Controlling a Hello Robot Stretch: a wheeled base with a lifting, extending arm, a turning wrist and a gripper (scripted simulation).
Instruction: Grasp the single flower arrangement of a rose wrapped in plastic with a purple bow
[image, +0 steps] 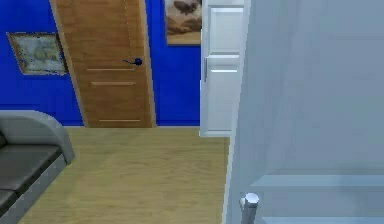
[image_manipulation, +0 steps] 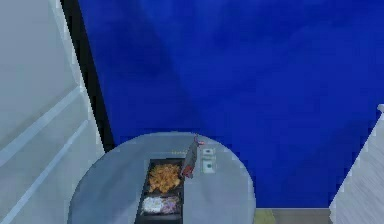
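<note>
Grey round counter (image_manipulation: 108, 182) bears slim reddish shape (image_manipulation: 190, 160), maybe the wrapped rose, 1 o'clock of dark tray (image_manipulation: 166, 162): likely light, crinkly, slippery, take stem; can't tell jaws' state.

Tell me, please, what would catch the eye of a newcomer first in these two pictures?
The deep blue wall strikes first: it spreads across the arm side view and also stands behind the wooden door at the forward view's middle left. Next comes the round grey table at the arm side view's bottom, bearing a dark tray with an orange heap in it.
</note>
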